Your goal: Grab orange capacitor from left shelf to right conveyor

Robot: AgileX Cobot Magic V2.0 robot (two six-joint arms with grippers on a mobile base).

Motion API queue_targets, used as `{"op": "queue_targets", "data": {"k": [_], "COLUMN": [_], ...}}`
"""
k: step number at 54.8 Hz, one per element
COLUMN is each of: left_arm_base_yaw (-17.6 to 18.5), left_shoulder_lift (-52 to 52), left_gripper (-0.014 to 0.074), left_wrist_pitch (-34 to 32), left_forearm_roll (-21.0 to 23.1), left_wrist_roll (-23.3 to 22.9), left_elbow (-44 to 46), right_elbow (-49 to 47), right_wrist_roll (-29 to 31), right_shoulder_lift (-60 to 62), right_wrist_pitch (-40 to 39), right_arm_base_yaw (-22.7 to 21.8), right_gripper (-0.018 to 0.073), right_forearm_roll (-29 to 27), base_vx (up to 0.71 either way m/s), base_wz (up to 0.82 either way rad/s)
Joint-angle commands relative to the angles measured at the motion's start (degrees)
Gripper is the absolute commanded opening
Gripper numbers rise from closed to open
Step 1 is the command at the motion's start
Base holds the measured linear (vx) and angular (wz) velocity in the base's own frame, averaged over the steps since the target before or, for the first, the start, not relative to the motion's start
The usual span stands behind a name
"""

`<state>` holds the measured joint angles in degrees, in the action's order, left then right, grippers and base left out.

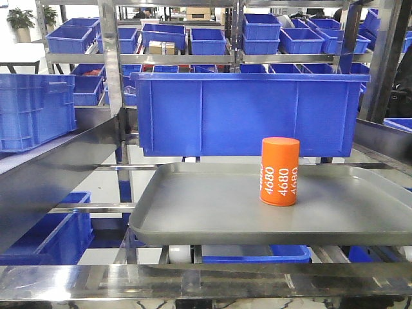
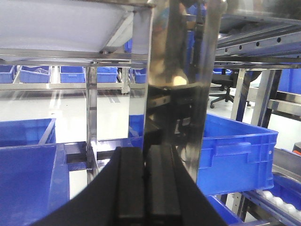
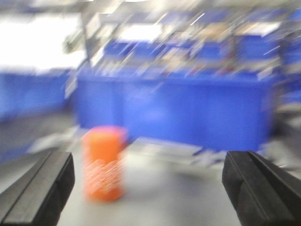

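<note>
The orange capacitor (image 1: 280,171) stands upright on the shallow grey tray (image 1: 206,212) of the steel shelf (image 1: 109,45), right of the tray's middle. In the blurred right wrist view the capacitor (image 3: 104,162) stands ahead, close to the left finger, and my right gripper (image 3: 148,188) is open wide and empty. My left gripper (image 2: 146,183) is shut with nothing between its pads, facing a shiny steel post (image 2: 176,94). Neither gripper shows in the front view. The green conveyor is out of view.
A large blue bin (image 1: 248,112) sits right behind the tray. More blue bins (image 1: 32,109) fill the racks to the left and behind. A steel rail (image 1: 206,280) runs along the front. The left wrist view shows blue bins (image 2: 235,155) beside the post.
</note>
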<state>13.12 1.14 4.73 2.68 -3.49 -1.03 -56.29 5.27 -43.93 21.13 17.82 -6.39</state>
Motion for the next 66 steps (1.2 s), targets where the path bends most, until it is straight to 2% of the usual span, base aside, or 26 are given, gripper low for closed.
{"op": "queue_targets", "data": {"k": [1, 2, 3, 33, 42, 49, 52, 56, 66], "left_arm_base_yaw": [0.4, 0.4, 0.4, 0.4, 0.4, 0.4, 0.4, 0.4, 0.4], "left_shoulder_lift": [0.2, 0.2, 0.2, 0.2, 0.2, 0.2, 0.2, 0.2, 0.2], "left_gripper": [-0.0006, -0.0006, -0.0006, -0.0006, -0.0006, -0.0006, -0.0006, -0.0006, -0.0006], "left_wrist_pitch": [-4.7, -4.7, -4.7, -4.7, -4.7, -4.7, -4.7, -4.7, -4.7], "left_forearm_roll": [0.3, 0.3, 0.3, 0.3, 0.3, 0.3, 0.3, 0.3, 0.3], "left_wrist_roll": [-0.3, -0.3, -0.3, -0.3, -0.3, -0.3, -0.3, -0.3, -0.3], "left_elbow": [1.7, 1.7, 1.7, 1.7, 1.7, 1.7, 1.7, 1.7, 1.7], "right_elbow": [-4.3, -4.6, -8.1, -14.3, -15.0, -15.0, -15.0, -15.0, -15.0], "right_wrist_roll": [1.4, 1.4, 0.8, -0.1, -0.2, -0.8, -1.0, -1.1, -0.9], "right_shoulder_lift": [-4.3, -4.8, -12.3, -25.7, -28.9, -30.3, -30.6, -30.6, -29.8], "right_wrist_pitch": [-3.1, -2.9, -2.3, -2.8, -6.0, -7.5, -7.8, -8.0, -7.2], "right_arm_base_yaw": [4.0, 4.4, 5.8, 5.7, 5.7, 5.7, 5.7, 5.7, 5.7], "right_gripper": [0.0671, 0.0671, 0.0665, 0.0649, 0.0643, 0.0597, 0.055, 0.0432, -0.0018], "right_forearm_roll": [-0.8, -1.0, -1.8, -2.4, -2.7, -3.1, -3.1, -3.1, -2.8], "base_vx": [0.0, 0.0, 0.0, 0.0, 0.0, 0.0, 0.0, 0.0, 0.0], "base_wz": [0.0, 0.0, 0.0, 0.0, 0.0, 0.0, 0.0, 0.0, 0.0]}}
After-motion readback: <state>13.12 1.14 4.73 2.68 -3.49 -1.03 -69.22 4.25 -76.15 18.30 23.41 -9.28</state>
